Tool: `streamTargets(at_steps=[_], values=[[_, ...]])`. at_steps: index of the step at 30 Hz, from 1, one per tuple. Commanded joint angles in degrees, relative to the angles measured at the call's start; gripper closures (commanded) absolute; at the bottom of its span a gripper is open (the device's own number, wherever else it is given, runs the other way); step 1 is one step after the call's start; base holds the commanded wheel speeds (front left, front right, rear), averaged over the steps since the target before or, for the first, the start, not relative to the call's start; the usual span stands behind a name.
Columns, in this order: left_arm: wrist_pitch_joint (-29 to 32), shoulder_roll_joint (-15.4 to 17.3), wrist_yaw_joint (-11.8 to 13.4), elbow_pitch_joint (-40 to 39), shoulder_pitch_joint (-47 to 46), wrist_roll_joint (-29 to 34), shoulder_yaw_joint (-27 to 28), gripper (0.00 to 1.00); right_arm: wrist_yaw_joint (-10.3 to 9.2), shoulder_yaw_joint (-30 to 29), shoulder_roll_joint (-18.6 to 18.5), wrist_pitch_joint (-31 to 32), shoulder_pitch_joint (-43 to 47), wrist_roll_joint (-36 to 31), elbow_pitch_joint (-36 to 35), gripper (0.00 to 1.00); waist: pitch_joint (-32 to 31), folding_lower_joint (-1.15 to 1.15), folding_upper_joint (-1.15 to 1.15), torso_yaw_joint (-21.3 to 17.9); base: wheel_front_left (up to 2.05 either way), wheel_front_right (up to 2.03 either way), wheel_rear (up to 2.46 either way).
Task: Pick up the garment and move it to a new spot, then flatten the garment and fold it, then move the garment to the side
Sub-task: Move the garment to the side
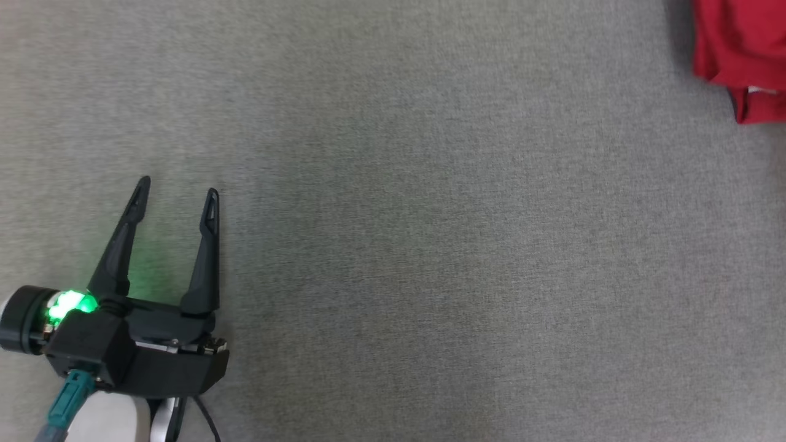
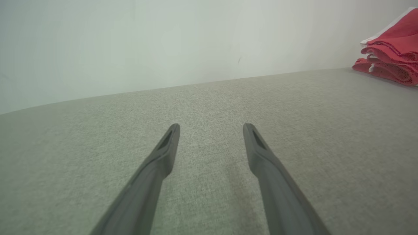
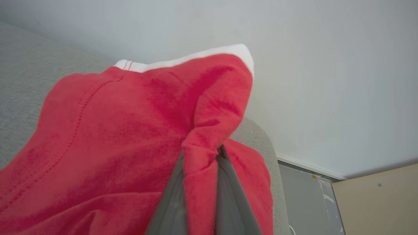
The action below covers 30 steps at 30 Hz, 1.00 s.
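The garment (image 1: 740, 55) is red with a white trim and lies folded at the far right edge of the grey fabric surface (image 1: 393, 245); it appears as a layered stack (image 2: 392, 55) at the upper right of the left wrist view. In the right wrist view, my right gripper (image 3: 200, 153) is shut on a pinched fold of the red garment (image 3: 114, 137), whose cloth drapes over the fingers. My left gripper (image 1: 177, 189) stands open at the lower left, well away from the garment, with nothing between its fingers (image 2: 163, 153).
A pale wall (image 2: 163, 42) rises behind the grey surface. Past the surface's rounded edge (image 3: 264, 143) the right wrist view shows a grey floor strip (image 3: 303, 199) and a tan panel (image 3: 378, 202).
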Motion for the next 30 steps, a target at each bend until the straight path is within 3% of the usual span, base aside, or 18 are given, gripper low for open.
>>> streamTargets(at_steps=[1, 18, 24, 25, 26, 27, 30], values=[[-0.2, 0.5, 0.2, -0.7, -0.9, 0.5, 0.1, 0.0, -0.19, -0.3, -1.0, 0.0, -1.0, -0.3, 0.3, 1.0, 2.9, 0.0, -0.01, -2.3, 0.0, 0.0, 0.0], [-0.1, 1.4, 0.2, -3.0, -1.2, 0.7, -0.1, 0.0, -0.2, 4.4, -9.2, 3.7, -6.8, -4.0, 2.0, 1.0, 5.4, 0.0, -0.01, -1.9, 0.0, 0.0, 0.0], [-0.1, 0.9, 0.2, -2.8, -1.5, 0.7, -0.3, 0.0, -0.2, 6.1, -10.0, 4.2, -9.3, -4.7, 3.1, 1.0, 6.2, 0.0, -0.01, -0.9, 0.0, 0.0, 0.0], [-0.1, 0.8, 0.2, -2.7, -1.5, 0.7, -0.3, 0.0, -0.19, 6.5, -9.9, 4.1, -9.5, -5.1, 3.4, 0.85, 6.2, 0.0, -0.01, -0.7, 0.0, 0.0, 0.0], [-0.1, 0.8, 0.2, -2.7, -1.5, 0.7, -0.2, 0.0, -0.19, 7.0, -10.0, 3.9, -9.8, -5.7, 3.5, 0.56, 6.1, 0.0, -0.01, -0.5, 0.0, 0.0, 0.0], [-0.1, 0.7, 0.2, -2.6, -1.5, 0.6, -0.2, 0.0, -0.2, 7.3, -9.9, 3.8, -10.0, -5.8, 3.9, 0.0, 6.1, 0.0, -0.01, -0.3, 0.0, 0.0, 0.0], [-0.1, 0.4, 0.2, -2.3, -1.3, 0.6, 0.1, 0.0, -0.2, 7.8, -9.5, 4.2, -10.7, -7.0, 5.2, 0.0, 5.3, 0.0, -0.01, 0.0, 0.0, 0.0, 0.0]])
